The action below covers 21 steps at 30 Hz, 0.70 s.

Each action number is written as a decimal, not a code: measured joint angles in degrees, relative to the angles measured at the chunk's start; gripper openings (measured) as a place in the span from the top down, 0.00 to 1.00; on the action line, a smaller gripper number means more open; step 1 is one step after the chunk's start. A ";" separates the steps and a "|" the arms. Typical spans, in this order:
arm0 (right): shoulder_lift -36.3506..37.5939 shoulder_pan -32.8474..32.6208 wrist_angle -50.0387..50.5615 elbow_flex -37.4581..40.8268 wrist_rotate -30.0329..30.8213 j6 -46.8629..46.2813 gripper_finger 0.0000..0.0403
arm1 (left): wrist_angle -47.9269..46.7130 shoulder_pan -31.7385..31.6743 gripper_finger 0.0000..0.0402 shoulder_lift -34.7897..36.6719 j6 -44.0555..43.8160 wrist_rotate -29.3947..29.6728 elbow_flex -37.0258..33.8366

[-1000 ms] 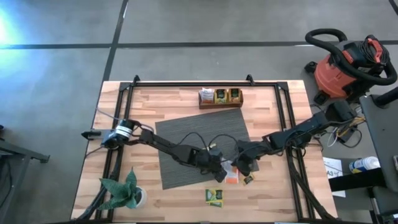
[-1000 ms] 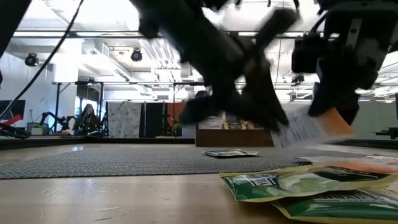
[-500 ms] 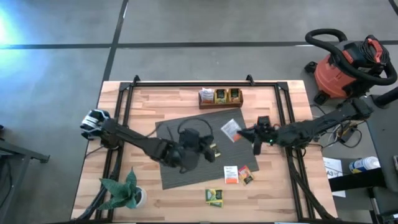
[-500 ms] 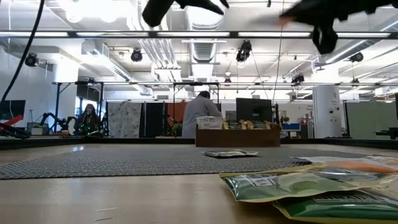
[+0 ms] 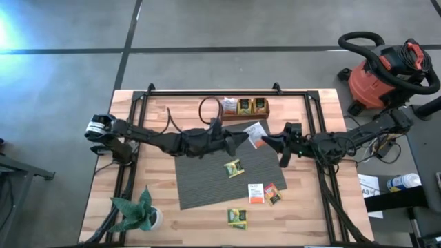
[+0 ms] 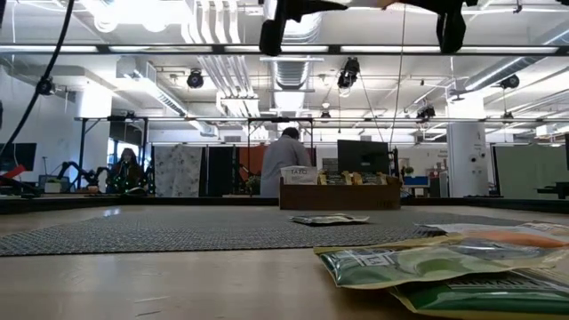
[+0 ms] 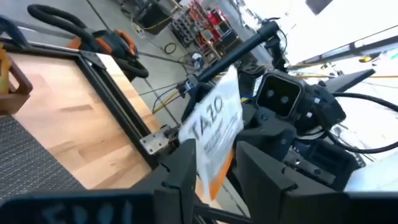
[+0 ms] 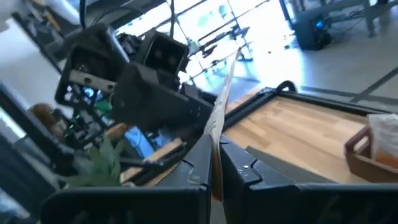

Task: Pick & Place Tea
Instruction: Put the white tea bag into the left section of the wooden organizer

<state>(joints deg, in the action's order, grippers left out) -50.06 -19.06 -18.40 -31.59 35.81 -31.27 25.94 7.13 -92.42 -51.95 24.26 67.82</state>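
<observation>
The one print that could be read with any confidence was the word "TAZO", in dark capitals on the white face of a tea packet (image 7: 214, 127) seen in the left wrist view; finer lines of print ran below the word but were too small to make out. In the low view, the green packets (image 6: 404, 262) lying nearest on the bench carried a small square code mark and some white lettering, too blurred to read. A white card at the front of the wooden box (image 6: 300, 176) at the far side showed dark marks that could not be deciphered. The small packets in the high view bore print too tiny to read.
</observation>
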 joint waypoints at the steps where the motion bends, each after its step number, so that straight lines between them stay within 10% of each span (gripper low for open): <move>1: -0.46 -0.01 -0.99 -0.07 0.88 -0.04 0.97 | 0.09 -0.23 0.72 0.00 0.35 -0.38 -0.05; 7: -0.29 0.01 -1.11 -0.33 10.23 -0.48 0.97 | -0.45 -0.34 0.71 1.53 4.02 0.31 -0.67; 21: -1.99 -0.01 -3.32 -0.33 8.50 -1.65 0.97 | 0.01 -4.16 0.71 2.02 4.24 -3.60 -1.39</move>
<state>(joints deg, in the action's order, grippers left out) -52.05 -19.07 -21.71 -31.92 44.31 -32.92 25.95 2.97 -90.40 -47.70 20.66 66.43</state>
